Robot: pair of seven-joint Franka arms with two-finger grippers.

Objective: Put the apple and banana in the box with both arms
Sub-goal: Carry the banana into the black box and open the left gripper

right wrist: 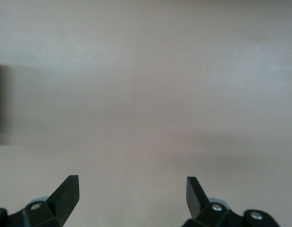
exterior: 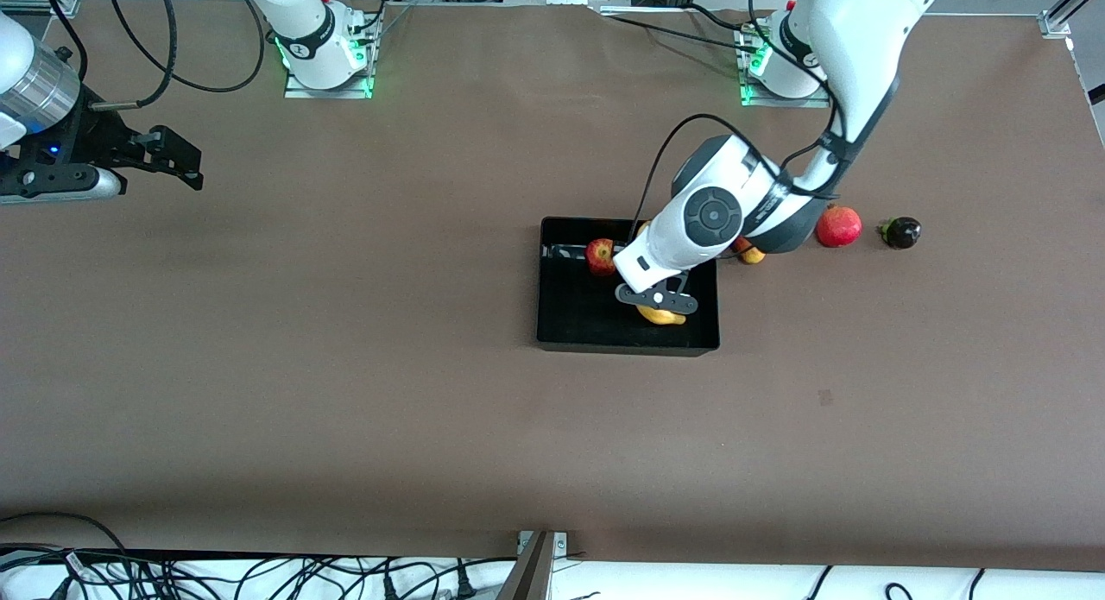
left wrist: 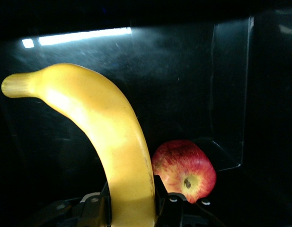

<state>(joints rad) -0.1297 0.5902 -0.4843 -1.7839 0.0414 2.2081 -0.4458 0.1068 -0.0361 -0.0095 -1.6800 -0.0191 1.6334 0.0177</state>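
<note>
My left end effector (exterior: 660, 305) grips the banana (left wrist: 108, 142) inside the box (exterior: 561, 324), beside the apple (left wrist: 184, 169), for release; my right end effector (right wrist: 131, 194) waits wide apart.

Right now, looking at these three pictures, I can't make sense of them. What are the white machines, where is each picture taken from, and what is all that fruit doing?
The white machines are two robot arms bolted to a brown table. The big picture looks down from a high camera facing them. The other two come from small cameras on the arms' wrists.

The left gripper is inside the black box, shut on the banana; its wrist view shows the banana up close. The apple already lies in the box beside it.

The right gripper waits, open, over bare table at the right arm's end.

Beside the box, toward the left arm's end, lie a round red fruit, a dark fruit and a red-and-yellow fruit half hidden by the arm.
</note>
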